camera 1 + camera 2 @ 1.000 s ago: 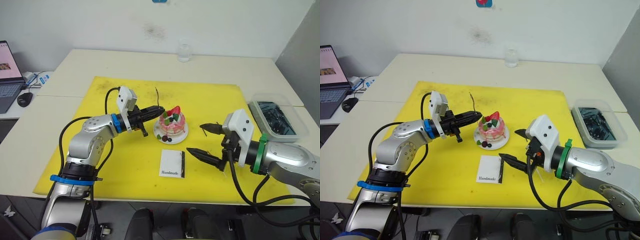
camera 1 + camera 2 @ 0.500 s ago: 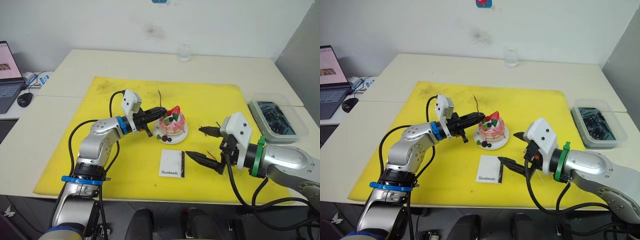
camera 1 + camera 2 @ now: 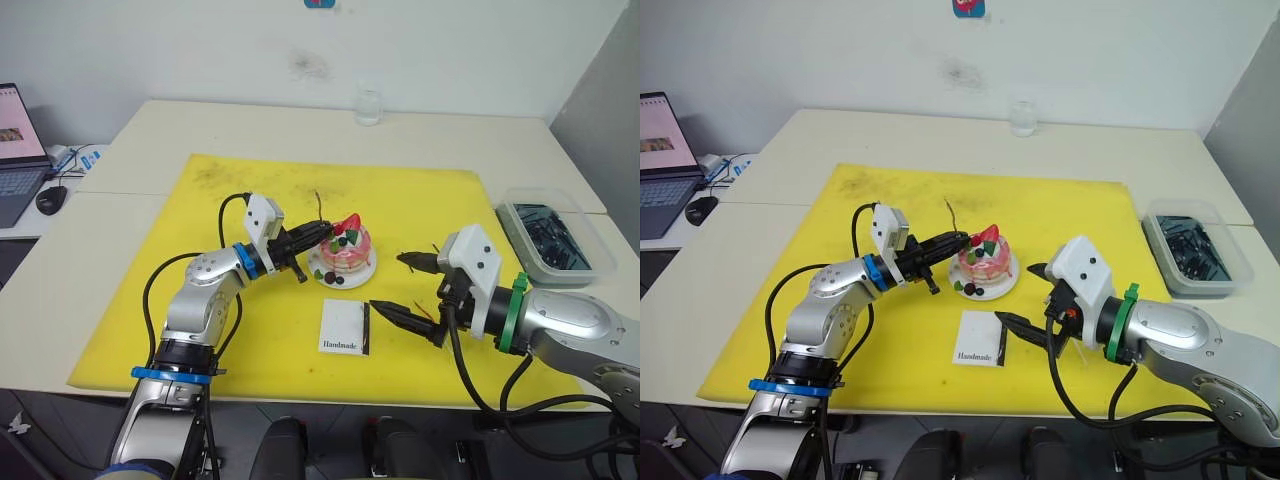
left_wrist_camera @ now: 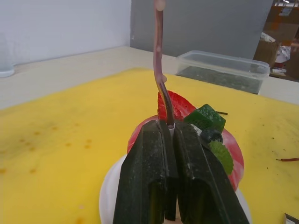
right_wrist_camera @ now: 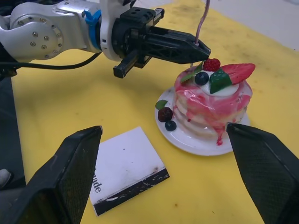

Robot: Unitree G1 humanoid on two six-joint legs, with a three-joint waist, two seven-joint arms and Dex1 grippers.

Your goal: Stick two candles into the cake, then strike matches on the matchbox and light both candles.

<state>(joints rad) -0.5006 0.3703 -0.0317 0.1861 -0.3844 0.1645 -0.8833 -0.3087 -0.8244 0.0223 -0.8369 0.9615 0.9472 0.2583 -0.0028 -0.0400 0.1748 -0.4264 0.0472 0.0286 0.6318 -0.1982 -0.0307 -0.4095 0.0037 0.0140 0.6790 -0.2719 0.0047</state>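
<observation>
My left gripper (image 3: 322, 232) is shut on a thin reddish candle (image 3: 318, 206) that stands upright, its pale end up. The fingertips sit at the left top edge of the pink-and-white cake (image 3: 346, 246), close to the strawberry slice (image 4: 175, 107). The cake rests on a small white plate (image 3: 352, 279). The white matchbox (image 3: 345, 327) lies flat in front of the cake, black strip to the right. My right gripper (image 3: 396, 286) hangs open to the right of the matchbox, holding nothing. Another thin reddish stick (image 4: 286, 159) lies on the mat past the cake. What look like the matches lie on the mat around my right gripper.
A yellow mat (image 3: 200, 300) covers the table's middle. A clear tub (image 3: 553, 236) of dark pieces stands at the right edge. A glass (image 3: 368, 104) is at the back. A laptop (image 3: 16, 150) and mouse (image 3: 47, 198) sit on the left.
My left gripper has lowered the candle a little at the cake's left edge. The right gripper has shifted slightly and stays open.
</observation>
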